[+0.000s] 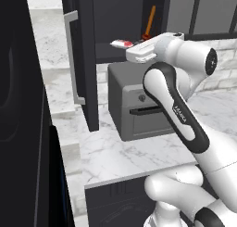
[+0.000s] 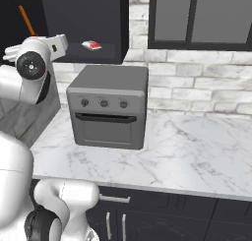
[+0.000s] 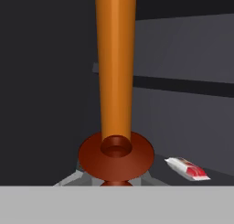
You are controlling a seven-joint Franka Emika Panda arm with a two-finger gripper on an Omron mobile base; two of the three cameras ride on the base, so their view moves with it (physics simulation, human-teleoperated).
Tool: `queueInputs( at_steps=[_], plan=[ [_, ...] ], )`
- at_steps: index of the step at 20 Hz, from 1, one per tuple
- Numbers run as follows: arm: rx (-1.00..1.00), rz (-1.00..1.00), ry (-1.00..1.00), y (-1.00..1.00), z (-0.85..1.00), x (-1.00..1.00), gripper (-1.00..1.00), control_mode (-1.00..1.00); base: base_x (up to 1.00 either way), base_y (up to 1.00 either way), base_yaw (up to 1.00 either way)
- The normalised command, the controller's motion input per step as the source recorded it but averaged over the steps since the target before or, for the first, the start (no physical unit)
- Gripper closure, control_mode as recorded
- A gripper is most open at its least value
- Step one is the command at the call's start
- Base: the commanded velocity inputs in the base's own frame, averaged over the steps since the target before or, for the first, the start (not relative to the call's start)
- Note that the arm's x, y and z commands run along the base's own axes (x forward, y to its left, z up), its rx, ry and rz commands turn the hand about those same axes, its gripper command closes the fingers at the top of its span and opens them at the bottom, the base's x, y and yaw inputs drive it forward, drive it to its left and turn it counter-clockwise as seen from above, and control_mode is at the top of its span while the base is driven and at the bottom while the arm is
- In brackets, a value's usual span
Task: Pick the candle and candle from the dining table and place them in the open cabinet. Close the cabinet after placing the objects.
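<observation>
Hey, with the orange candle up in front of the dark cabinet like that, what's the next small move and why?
Probably move the candle forward into the cabinet, lower it onto the shelf beside the red-and-white packet, then open the jaws; they look shut on its holder.

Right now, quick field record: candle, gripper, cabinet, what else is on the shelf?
candle: orange taper in a red-brown holder, tilted, in front of the cabinet
gripper: shut on candle at the holder's base
cabinet: dark wall cabinet, door open
shelf: small red-and-white packet lying flat
counter below: grey toaster oven on marble top
</observation>
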Motion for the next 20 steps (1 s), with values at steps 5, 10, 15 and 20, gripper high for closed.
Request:
queueInputs(
  at_steps=[5,10,15,20],
  plan=[
    [0.00,0.00,0.00,0.18,0.00,0.23,1.00,-1.00,0.00,0.00,0.00],
    [0.00,0.00,0.00,0.10,0.00,0.19,1.00,-1.00,0.00,0.00,0.00],
    [0.01,0.00,0.00,0.02,-0.01,0.15,1.00,-1.00,0.00,0.00,0.00],
    [0.00,0.01,0.00,0.00,-0.03,0.16,1.00,-1.00,0.00,0.00,0.00]
  ],
)
